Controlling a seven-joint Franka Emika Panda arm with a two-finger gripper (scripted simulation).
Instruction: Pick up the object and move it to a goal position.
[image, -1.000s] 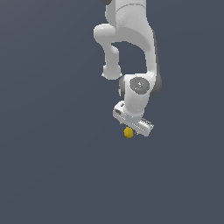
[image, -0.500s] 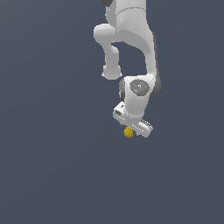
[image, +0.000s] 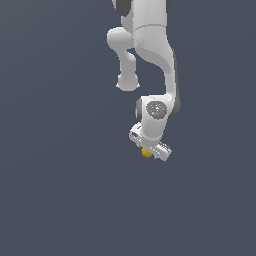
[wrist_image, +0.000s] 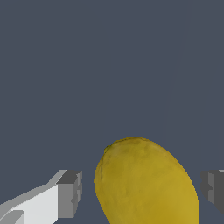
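Yellow-orange and faintly lumpy, the object (wrist_image: 146, 183) sits between my fingers (wrist_image: 70, 194), which stand apart with a gap on each side; my claw (image: 150, 149) is low over it. I judge it light, firm and apt to roll, so I would pinch across its narrow middle, squarely centred.

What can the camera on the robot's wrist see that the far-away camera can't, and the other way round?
Only the wrist view shows the gripper's two grey fingertips with gaps between them and the fruit, so the jaws are open, plus the fruit's lumpy skin.

Only the exterior view shows the whole white arm bending down from above, with the gripper at its lowest end.

Both show the yellow fruit sitting between the fingers, over a plain dark grey ground.
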